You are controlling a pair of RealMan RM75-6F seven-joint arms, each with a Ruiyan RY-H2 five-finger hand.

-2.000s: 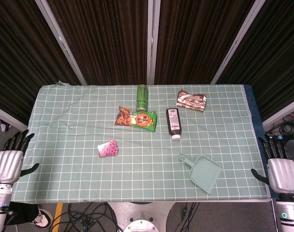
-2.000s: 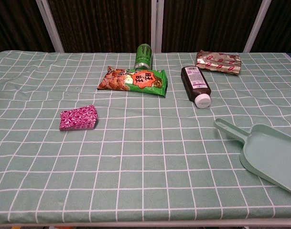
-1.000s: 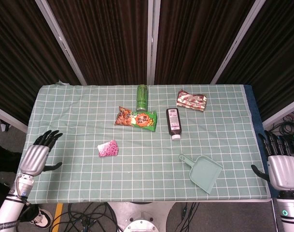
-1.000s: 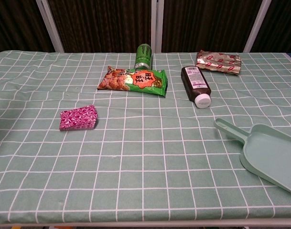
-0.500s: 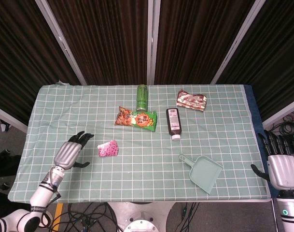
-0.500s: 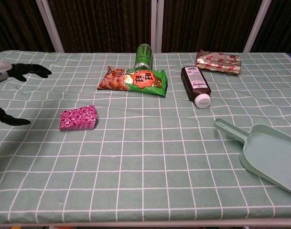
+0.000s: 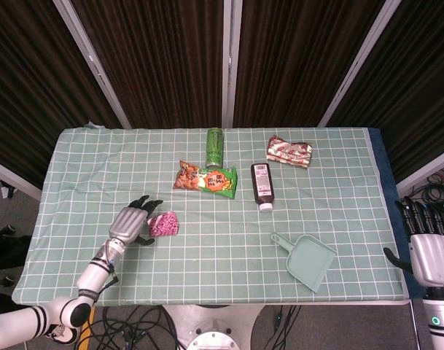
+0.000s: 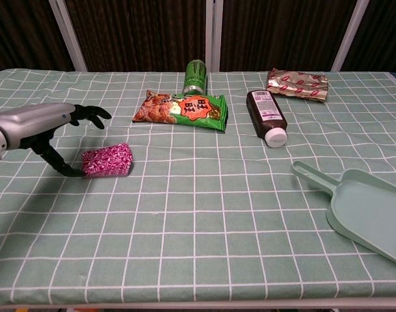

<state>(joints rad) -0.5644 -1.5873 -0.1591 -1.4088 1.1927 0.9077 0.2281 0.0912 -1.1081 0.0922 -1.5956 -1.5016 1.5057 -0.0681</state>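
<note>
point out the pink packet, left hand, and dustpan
pink packet (image 8: 106, 161), chest view, middle of its top face
left hand (image 8: 38, 127), chest view, silver back of the hand
dustpan (image 7: 309, 263), head view, flat pan

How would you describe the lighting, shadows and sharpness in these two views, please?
Head view: even overhead light, sharp throughout, black curtains behind; slight glare on the foil snack bag. Chest view: soft shadow under the left robot hand beside the pink packet; the dustpan is cut off at the frame edge.
</note>
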